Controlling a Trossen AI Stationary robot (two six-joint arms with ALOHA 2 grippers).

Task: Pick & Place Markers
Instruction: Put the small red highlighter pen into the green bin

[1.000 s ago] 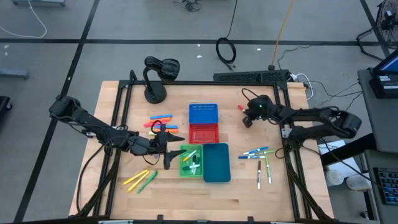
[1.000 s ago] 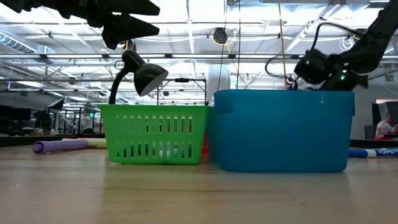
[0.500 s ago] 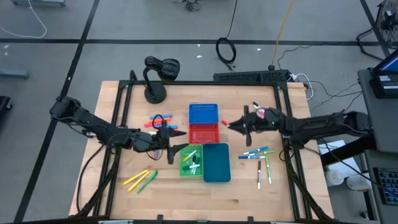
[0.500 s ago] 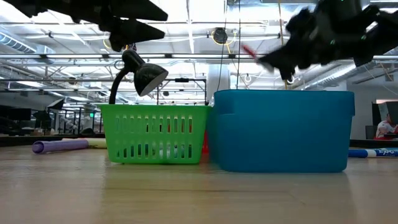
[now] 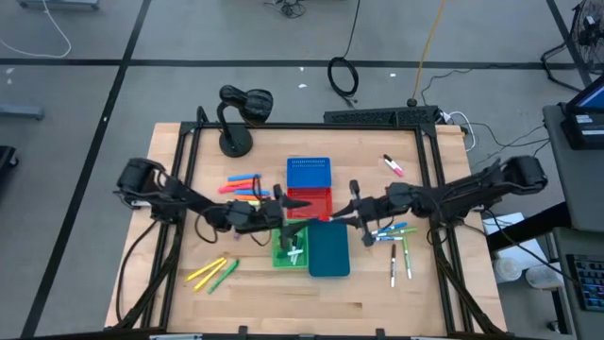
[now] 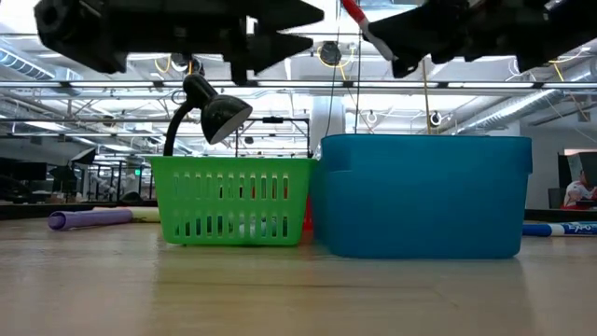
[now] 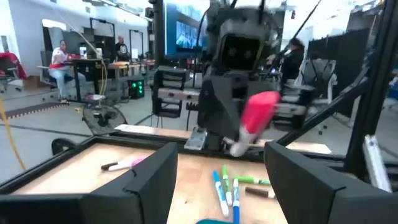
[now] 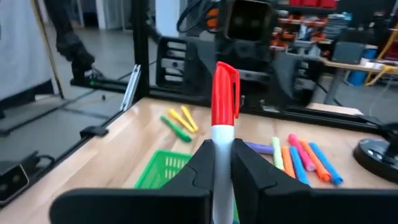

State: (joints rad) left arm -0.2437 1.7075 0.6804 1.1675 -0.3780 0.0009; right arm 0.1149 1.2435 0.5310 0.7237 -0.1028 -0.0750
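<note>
**Red-capped marker carried toward the bins**

The right claw (image 5: 351,210) is clenched on a white marker with red cap (image 8: 222,118), above the red plastic bin (image 5: 309,201). The left claw (image 5: 289,218) hovers released opposite. Next, probably lower it and let go.

Even overhead lighting, soft shadows. Motion blur smears the red-capped white marker (image 7: 256,119) just beyond the left gripper's (image 7: 221,180) dark fingers; background defocused.

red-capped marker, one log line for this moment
right gripper: shut on red-capped white marker | over red slotted bin | left gripper: open, facing it
</note>
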